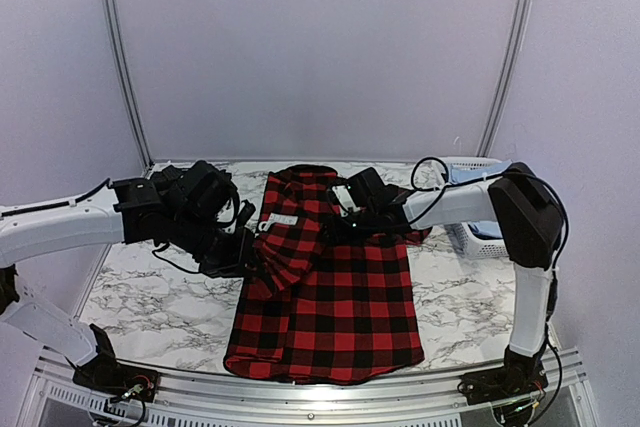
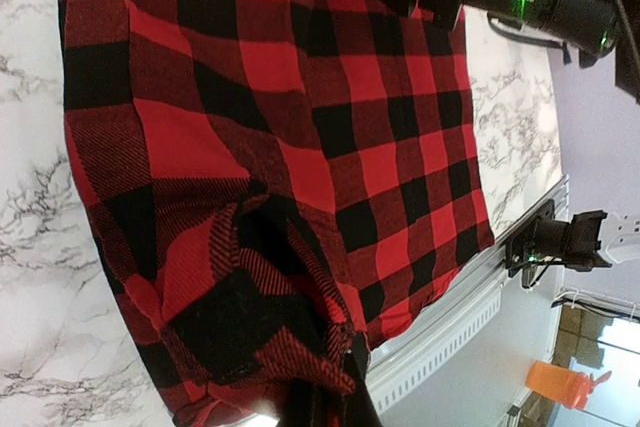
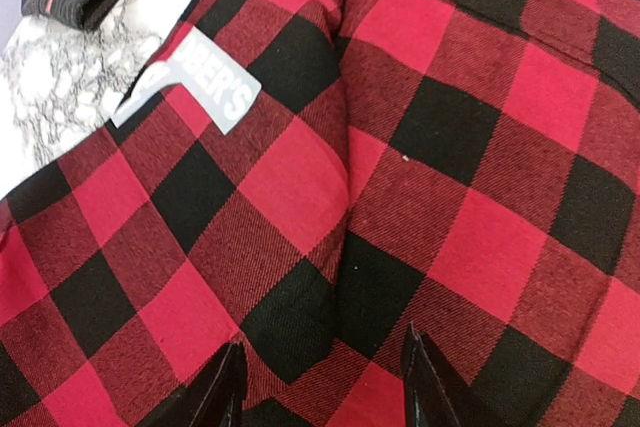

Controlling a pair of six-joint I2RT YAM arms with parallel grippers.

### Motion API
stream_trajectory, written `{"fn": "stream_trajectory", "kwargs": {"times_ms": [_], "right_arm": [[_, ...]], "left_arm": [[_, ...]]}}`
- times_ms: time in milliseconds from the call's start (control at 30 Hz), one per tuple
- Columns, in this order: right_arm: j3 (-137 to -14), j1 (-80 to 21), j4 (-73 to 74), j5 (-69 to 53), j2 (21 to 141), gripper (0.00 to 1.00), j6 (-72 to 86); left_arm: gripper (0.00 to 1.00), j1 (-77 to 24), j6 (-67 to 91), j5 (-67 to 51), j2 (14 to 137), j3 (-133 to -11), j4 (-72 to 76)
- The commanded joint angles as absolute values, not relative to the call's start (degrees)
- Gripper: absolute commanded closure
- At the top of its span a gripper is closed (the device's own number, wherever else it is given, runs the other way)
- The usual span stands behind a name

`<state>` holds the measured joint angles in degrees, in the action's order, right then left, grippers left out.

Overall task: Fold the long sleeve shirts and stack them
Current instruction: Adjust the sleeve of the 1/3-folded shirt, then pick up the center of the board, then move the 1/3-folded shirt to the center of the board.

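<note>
Plaid shirt (image 1: 335, 297) lay spread on the marble tabletop (image 1: 150, 287), hem toward the arms' bases, one sleeve folded in over its left side. Left fingers (image 2: 350, 402) were clamped together on that bunched sleeve. Right fingers (image 3: 222, 392) stood apart just over the cloth near the collar.

Matt woven cloth shirt (image 1: 330, 297), smooth marble-look table (image 1: 150, 297), slotted plastic basket (image 1: 468, 237)
</note>
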<state>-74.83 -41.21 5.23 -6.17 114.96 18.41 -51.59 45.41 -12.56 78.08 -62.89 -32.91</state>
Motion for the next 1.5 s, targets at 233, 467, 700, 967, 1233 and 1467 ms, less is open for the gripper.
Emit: {"fn": "stream_trajectory", "kwargs": {"times_ms": [233, 467, 700, 967, 1233, 1467], "right_arm": [[-77.69, -43.29, 6.98, -4.82, 117.56, 0.53, 16.95], [-78.39, -43.29, 8.51, -3.45, 116.54, 0.53, 16.61], [-78.06, -43.26, 10.05, -2.5, 114.97, 0.53, 16.11], [-75.97, -42.09, 12.81, 1.83, 109.92, 0.54, 15.41], [-69.42, -38.88, 12.56, 6.29, 103.16, 0.55, 18.13], [-62.96, -37.55, 13.5, 9.16, 97.13, 0.55, 20.39]], "left_arm": [[1.0, -57.96, 50.39, -12.77, 80.21, -54.26, -34.04], [0.92, -60.19, 50.38, -12.62, 83.44, -52.55, -32.24], [0.42, -60.21, 49.94, -8.2, 79.5, -52.89, -32.47], [0.29, -57.05, 46.05, -2.46, 73.75, -54.57, -32.92], [0.4, -44.8, 31.26, -3.49, 88.57, -66.18, -21.15], [0.62, -37.35, 28.81, -3.21, 110.77, -84.47, -11.45]]}}
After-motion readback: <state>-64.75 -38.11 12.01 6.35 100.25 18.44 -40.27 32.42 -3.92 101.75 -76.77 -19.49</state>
